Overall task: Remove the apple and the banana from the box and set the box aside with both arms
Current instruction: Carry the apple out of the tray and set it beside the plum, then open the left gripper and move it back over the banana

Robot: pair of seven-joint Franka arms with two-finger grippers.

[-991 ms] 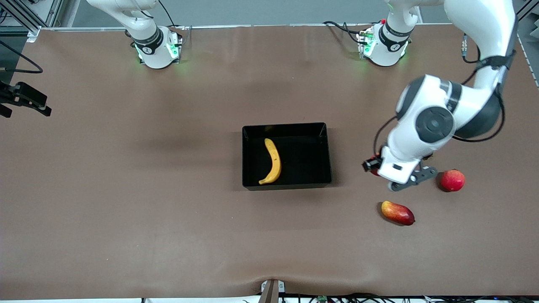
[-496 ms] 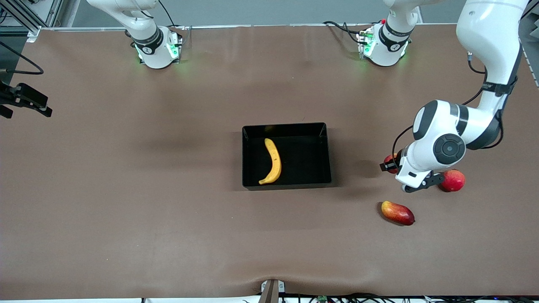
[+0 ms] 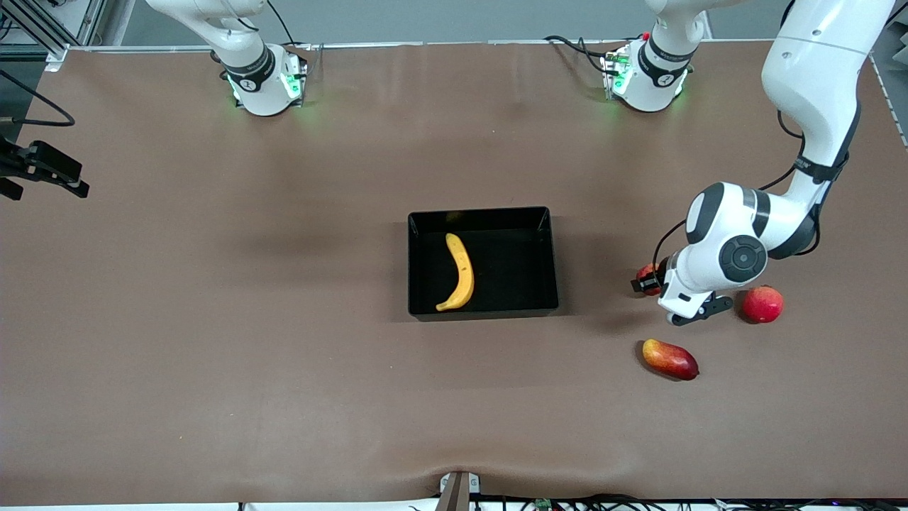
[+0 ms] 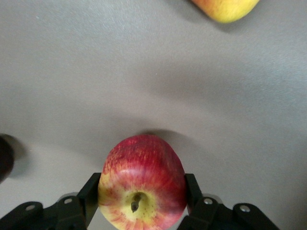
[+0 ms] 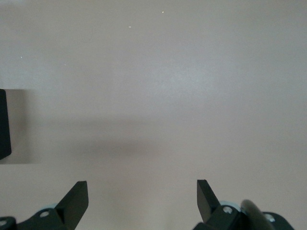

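The black box (image 3: 482, 211) sits mid-table with the yellow banana (image 3: 461, 273) lying in it. The small red apple (image 3: 645, 272) with yellow streaks rests on the table between the box and the left arm's end. My left gripper (image 3: 649, 278) is down over it. In the left wrist view the apple (image 4: 144, 163) fills the gap of the left gripper (image 4: 143, 184), stem dimple up, with a finger (image 4: 91, 184) pressed against each side. My right gripper (image 5: 142, 191) is open and empty over bare table; the right arm waits.
A pinkish-red round fruit (image 3: 762, 304) lies beside the left gripper toward the left arm's end. A red-and-yellow mango (image 3: 670, 359) lies nearer the front camera; its tip shows in the left wrist view (image 4: 225, 7).
The left arm has swung down and lowered the apple in its gripper to the table, and its fingers still sit against the apple's sides. The right arm, box and banana have not moved.
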